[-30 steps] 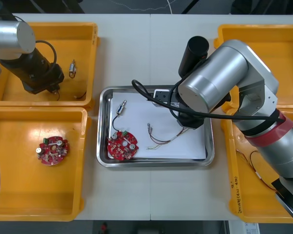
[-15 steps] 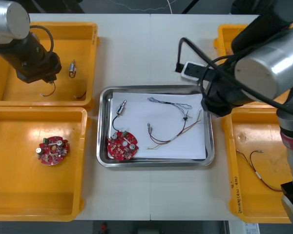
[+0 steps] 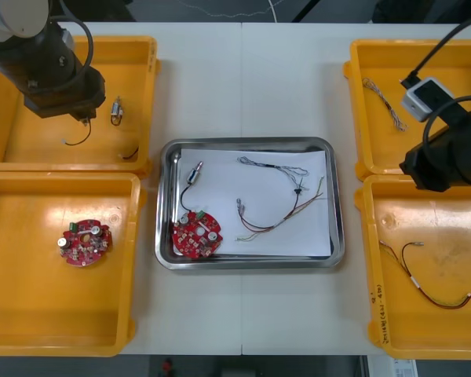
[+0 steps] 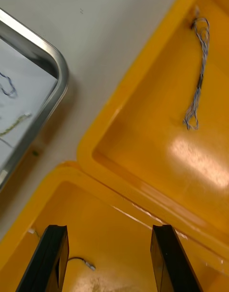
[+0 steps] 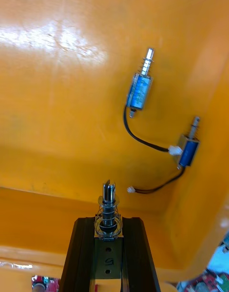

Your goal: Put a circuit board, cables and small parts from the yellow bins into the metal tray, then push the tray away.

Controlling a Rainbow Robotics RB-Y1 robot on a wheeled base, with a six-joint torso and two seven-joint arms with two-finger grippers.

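Light table (image 3: 243,86), seam down middle; dark floor (image 3: 330,9) beyond far edge.

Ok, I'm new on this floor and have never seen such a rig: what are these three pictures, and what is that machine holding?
It is a two-armed robot at a table. The wide picture looks down from above the arms, and the two upright ones come from cameras on its wrists. Four yellow bins flank a metal tray, which already holds a red circuit board, cables and a small metal part. The left claw, over the far left bin, is shut on a second metal part. The right claw hangs open over the right-hand bins, holding nothing.
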